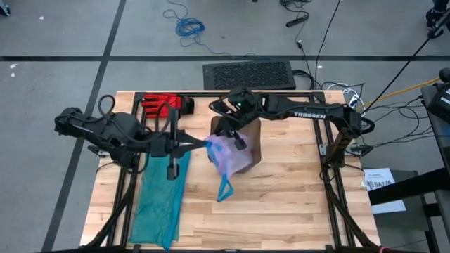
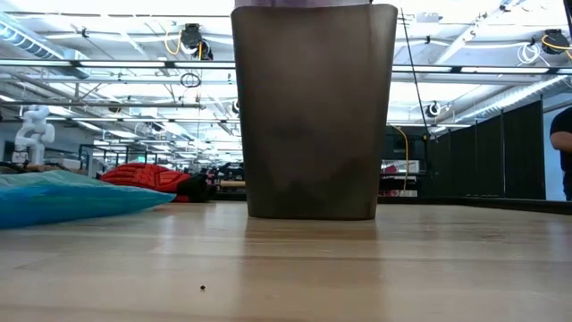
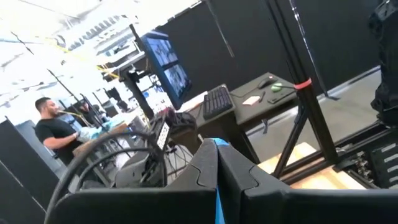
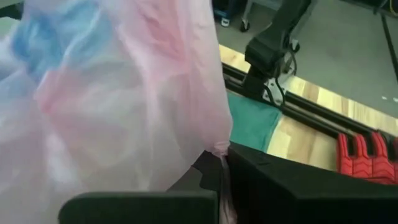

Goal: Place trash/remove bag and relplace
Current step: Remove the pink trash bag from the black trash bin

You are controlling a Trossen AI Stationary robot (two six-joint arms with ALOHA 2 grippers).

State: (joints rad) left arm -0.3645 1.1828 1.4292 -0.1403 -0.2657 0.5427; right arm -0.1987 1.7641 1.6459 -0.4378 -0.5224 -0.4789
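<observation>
Lifting the bag (image 1: pixel 228 156) out of the bin (image 1: pixel 252 144) at frame centre: left gripper (image 1: pixel 208 145) pinches its blue drawstring, right gripper (image 1: pixel 240 140) is clamped on pink film. Judgement: raise both evenly, keep tension off the thin plastic.

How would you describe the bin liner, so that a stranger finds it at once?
On the wooden table, find the brown bin at its middle. The bag bulges from it, pinched by both grippers. Unlike the flat teal bag beside it, it is translucent pink-white with a blue loop.
</observation>
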